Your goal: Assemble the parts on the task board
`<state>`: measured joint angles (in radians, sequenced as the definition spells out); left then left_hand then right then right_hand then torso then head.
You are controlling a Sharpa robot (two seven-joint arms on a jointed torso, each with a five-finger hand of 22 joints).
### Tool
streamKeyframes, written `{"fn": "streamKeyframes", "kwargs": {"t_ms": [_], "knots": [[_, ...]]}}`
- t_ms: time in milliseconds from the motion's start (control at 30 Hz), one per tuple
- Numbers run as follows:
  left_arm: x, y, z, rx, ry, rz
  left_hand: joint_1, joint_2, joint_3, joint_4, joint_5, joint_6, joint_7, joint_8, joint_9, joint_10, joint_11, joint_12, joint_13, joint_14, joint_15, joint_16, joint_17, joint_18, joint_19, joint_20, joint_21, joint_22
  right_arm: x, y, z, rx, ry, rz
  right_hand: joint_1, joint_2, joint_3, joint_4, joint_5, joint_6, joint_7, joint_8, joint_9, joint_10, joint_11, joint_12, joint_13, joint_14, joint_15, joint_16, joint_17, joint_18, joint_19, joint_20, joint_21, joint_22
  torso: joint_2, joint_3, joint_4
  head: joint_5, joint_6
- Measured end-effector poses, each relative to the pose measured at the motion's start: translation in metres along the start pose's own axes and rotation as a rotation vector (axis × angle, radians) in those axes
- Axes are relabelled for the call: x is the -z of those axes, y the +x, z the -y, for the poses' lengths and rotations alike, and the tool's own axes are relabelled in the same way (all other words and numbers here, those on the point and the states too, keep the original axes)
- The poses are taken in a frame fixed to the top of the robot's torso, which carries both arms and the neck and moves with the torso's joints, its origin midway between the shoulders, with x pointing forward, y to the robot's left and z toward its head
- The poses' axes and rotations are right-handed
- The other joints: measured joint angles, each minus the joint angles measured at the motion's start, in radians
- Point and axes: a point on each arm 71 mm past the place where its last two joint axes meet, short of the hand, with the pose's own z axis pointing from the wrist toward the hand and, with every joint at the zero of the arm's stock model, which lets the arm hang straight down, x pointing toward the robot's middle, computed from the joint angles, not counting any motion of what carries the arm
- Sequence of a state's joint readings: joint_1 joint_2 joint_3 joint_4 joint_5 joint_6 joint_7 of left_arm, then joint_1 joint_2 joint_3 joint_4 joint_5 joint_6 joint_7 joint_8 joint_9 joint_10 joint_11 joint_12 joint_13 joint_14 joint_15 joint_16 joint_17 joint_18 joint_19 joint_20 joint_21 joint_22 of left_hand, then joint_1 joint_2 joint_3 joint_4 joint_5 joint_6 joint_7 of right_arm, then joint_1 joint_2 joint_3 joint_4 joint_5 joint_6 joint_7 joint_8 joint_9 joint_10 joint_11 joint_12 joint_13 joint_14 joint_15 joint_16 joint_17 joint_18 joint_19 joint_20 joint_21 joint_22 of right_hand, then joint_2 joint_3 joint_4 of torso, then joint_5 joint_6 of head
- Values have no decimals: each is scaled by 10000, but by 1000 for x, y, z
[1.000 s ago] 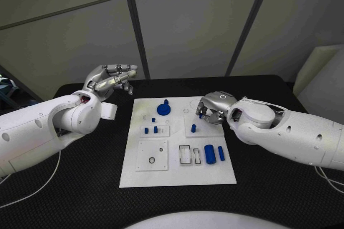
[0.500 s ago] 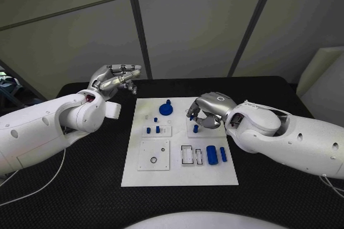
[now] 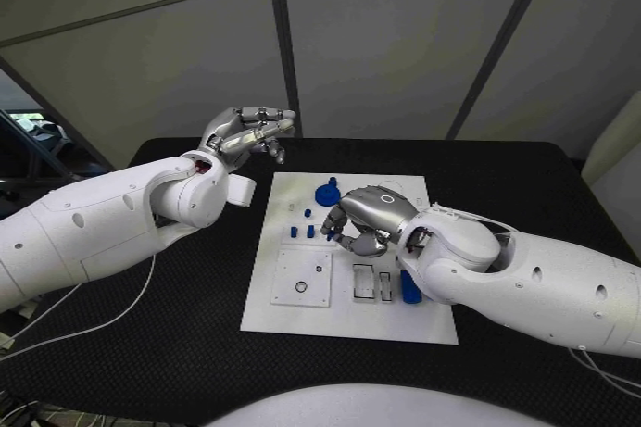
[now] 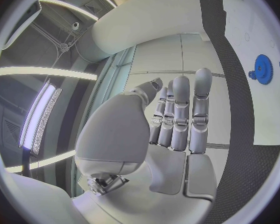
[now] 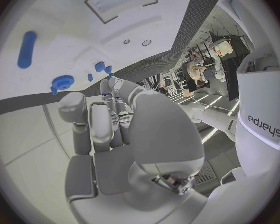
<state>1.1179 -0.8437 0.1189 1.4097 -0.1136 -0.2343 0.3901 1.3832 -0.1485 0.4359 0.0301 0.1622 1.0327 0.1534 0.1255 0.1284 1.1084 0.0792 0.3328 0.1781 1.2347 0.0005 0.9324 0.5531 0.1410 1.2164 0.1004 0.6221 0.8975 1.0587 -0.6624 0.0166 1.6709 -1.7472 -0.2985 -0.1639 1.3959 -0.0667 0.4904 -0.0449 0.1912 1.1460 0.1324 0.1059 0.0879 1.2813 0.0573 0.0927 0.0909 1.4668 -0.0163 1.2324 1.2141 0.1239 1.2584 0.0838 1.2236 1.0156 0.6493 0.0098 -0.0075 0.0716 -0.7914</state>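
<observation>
Over the middle of the board [image 3: 350, 325], the right hand [image 3: 358, 225] now hangs with its fingers curled downward, just above the small blue pegs [image 3: 310, 231] standing in the upper plate. A second ago this hand sat further toward the board's right side, beside a single upright peg; it has since travelled inward across the board. Part of that apparent shift is camera motion, since the whole head view has swung. The fingers most likely pinch a small blue peg: the head view shows them bunched over the pegs, and the right wrist view shows them drawn together with blue at their tips.

The left hand [image 3: 251, 132] stays raised off the counter [image 3: 160, 353] past the board's far left corner, fingers straight and side by side, holding nothing. Its pose has changed little.

Parts on the board: the blue gear [image 3: 329, 197] near the far edge, the pegs mid-board, and a long blue bar [image 3: 408, 286] beside the rectangular slots, partly hidden by the right arm. The square plate with its oval hole [image 3: 301, 286] holds no part.

Judgement: the right hand is moving in to seat a peg; most of the assembly appears to remain undone. The close spacing of the pegs risks knocking a neighbour.
</observation>
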Motion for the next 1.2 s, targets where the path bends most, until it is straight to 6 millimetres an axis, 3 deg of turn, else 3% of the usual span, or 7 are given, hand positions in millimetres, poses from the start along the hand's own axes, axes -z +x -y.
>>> {"fn": "streamKeyframes", "kwargs": {"t_ms": [133,467,867,900,933,1167,1200], "knots": [[-1,1,-1,16,-12,-22,0,0,-15,-16,0,0,0,0,-6,0,0,43,-1,-34,34,-35,-21,0,-21,21,0,-7,-4,15,-8,-155,-196,-274,0,0,0,0,59,-1,0,-27,-7,0,1,-51,1,0,0,11,-3,0,0,0,0,-1,5,1,-8,209,-151],[-2,5,-1,67,-23,-124,0,0,-28,-28,0,0,0,0,-9,-35,36,43,-1,-34,34,-34,-20,1,-37,37,0,-12,-8,31,-14,-121,-277,-730,0,-1,-1,0,61,-2,0,-55,-6,-1,0,-91,1,0,0,11,-12,1,0,0,39,-1,4,12,-13,476,-381],[-3,6,-1,90,-28,-176,2,2,-28,-28,0,0,0,0,-18,-35,35,42,-3,-34,34,-33,-46,3,-59,14,-4,-41,-7,40,-17,101,-221,-1180,-40,-41,-1,-1,60,-7,-3,-105,-7,-1,1,-91,1,0,0,11,-11,1,-1,0,39,10,2,13,-28,580,-475],[-3,6,-1,90,-29,-176,5,5,-27,-28,0,0,0,0,-20,-35,36,42,-3,-34,34,-33,-48,168,-74,-1,-39,-44,-7,41,-17,118,-219,-1211,-40,-41,-1,0,60,-8,-4,-106,-7,-1,1,-91,1,0,0,11,-11,1,-1,0,39,10,2,13,-28,583,-481],[-3,5,-1,90,-30,-177,53,52,-28,-28,0,0,0,0,-20,-35,35,42,-3,-34,34,-32,-48,632,-74,-1,-39,-44,-7,41,-17,131,-217,-1243,-40,-41,0,0,60,-9,-4,-107,-9,-1,1,-91,1,0,0,11,-11,1,-1,0,39,10,3,13,-28,584,-494],[-2,5,-1,91,-34,-183,53,52,-27,-28,0,0,0,0,-20,-35,36,42,-3,-34,34,-31,-48,592,-74,-1,-39,-44,-7,44,-18,247,-212,-1377,-44,-37,-1,0,60,-35,-4,-136,-15,-1,1,-91,1,0,0,11,-11,2,-1,0,39,9,9,12,-28,611,-566],[-2,5,-1,91,-35,-183,52,52,-28,-28,0,0,0,0,-19,-35,35,42,-4,-34,34,-31,-48,46,-73,-1,-39,-43,-8,44,-18,266,-207,-1387,-57,-23,0,0,59,-36,-4,-139,-15,-1,1,-91,0,0,0,11,-11,2,-1,0,38,9,10,12,-28,613,-572]]}}
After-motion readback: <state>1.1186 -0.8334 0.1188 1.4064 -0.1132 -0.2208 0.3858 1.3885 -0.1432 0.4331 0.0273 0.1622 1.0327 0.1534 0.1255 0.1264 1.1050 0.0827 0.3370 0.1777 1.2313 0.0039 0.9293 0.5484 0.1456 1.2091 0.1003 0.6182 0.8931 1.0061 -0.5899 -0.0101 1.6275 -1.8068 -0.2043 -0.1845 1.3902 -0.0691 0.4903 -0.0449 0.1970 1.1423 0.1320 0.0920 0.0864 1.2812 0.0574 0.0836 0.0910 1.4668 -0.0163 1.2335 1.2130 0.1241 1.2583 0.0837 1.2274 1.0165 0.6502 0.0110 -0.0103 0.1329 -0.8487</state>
